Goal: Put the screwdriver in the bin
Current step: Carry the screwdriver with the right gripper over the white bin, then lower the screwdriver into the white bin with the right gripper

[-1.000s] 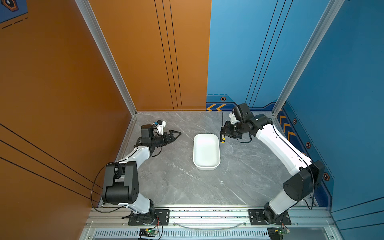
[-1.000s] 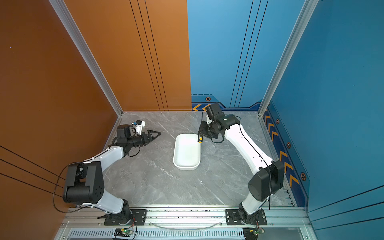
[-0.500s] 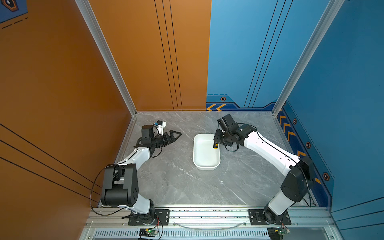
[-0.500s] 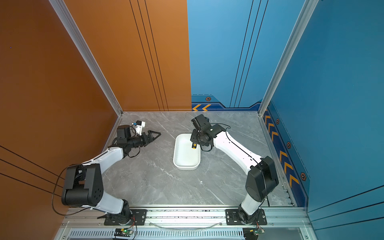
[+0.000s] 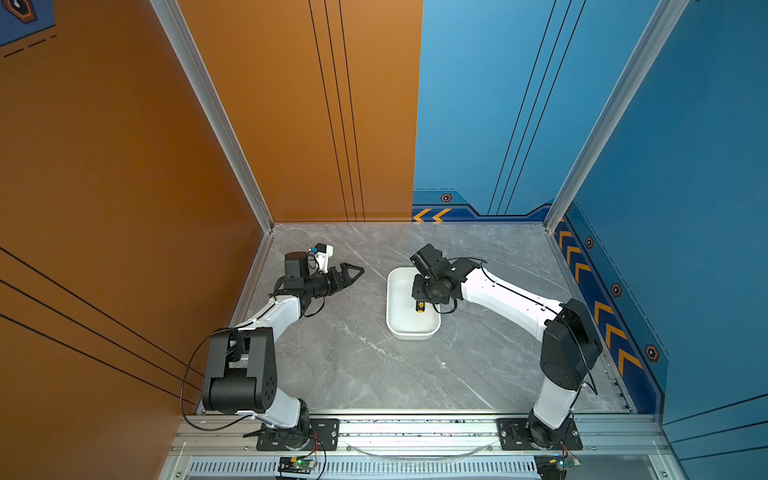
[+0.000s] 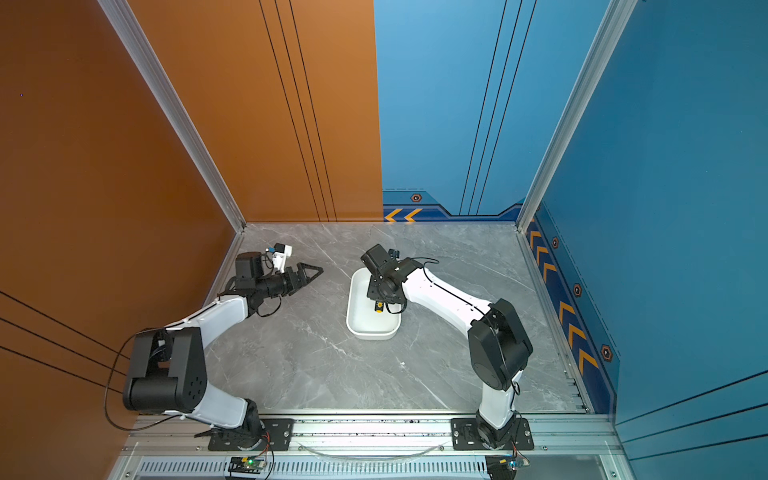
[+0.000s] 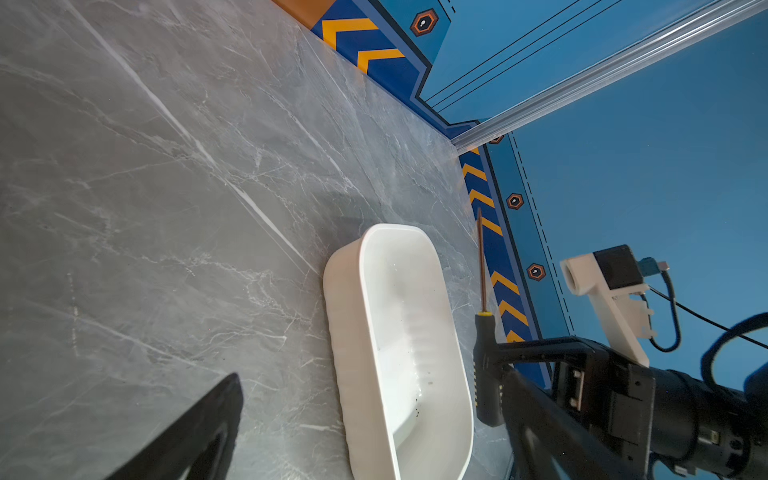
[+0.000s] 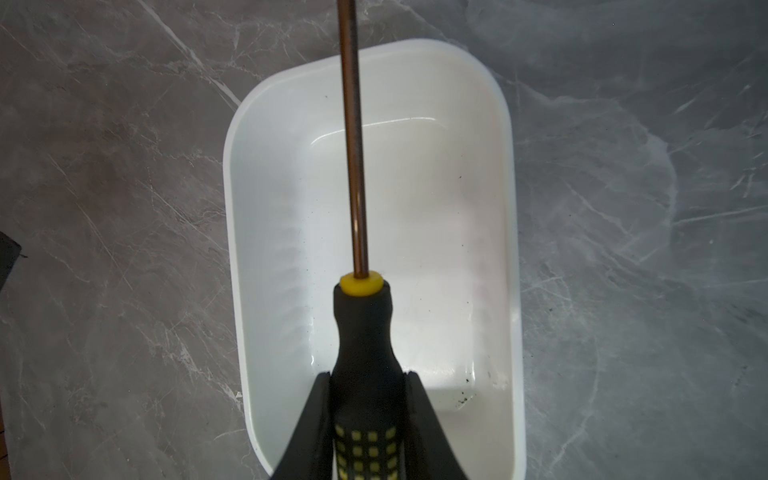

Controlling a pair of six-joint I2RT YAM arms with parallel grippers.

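Right wrist view gives the screwdriver [image 8: 363, 332] close up: the right gripper [image 8: 365, 376] is clamped on its black, yellow-dotted handle, and the shaft runs lengthwise over the white bin [image 8: 457, 208], with the tip cut off at the frame edge. Only the left wrist view shows the whole shaft to its tip, and the screwdriver held in the air above the bin's rim, not lying inside. In both top views the wrist hides all but its yellow butt end. The left gripper [image 5: 353, 271] gapes wide, well apart, over the grey marble tabletop [image 5: 353, 365].
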